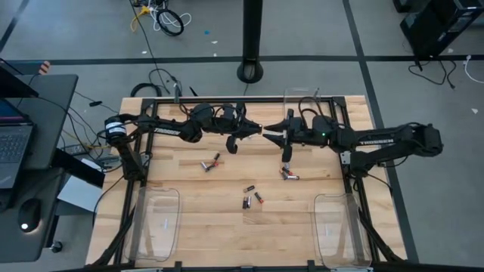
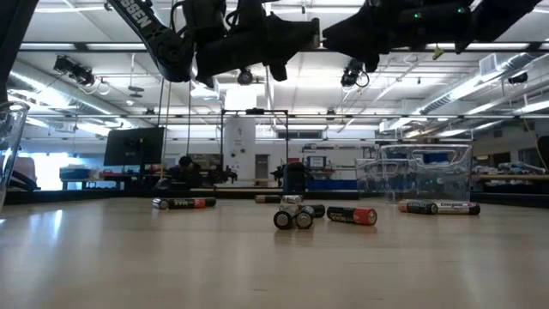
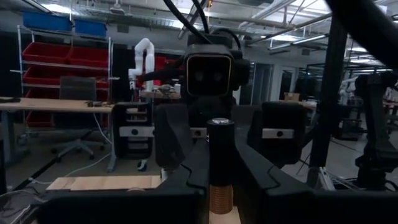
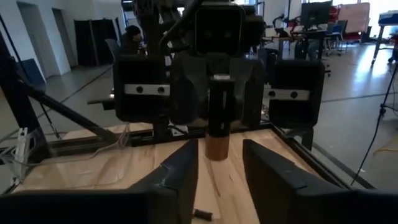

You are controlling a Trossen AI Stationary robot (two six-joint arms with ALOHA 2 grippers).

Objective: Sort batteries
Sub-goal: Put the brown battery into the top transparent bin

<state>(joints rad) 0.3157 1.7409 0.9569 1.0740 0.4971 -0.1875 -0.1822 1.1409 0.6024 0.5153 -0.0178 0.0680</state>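
Above the light wooden tabletop [image 1: 189, 219], the two dark arms meet mid-air in a handover: the left hand [image 1: 253, 130] grips a black-and-copper cylindrical battery [image 4: 217, 118], while the right hand [image 1: 271, 134] stands parted just short of it. Next, seemingly, the right takes the cell and the left lets go; other batteries [image 1: 252, 198] lie loose below.

The right gripper's [image 4: 219, 171] two dark fingers [image 4: 180, 171] stand apart, clear of a small black-and-copper cylindrical battery [image 4: 218, 118] just beyond them. The left gripper [image 4: 217, 93], facing right, clamps that battery upright by its black end. Below lies the pale wooden table [image 4: 93, 165].
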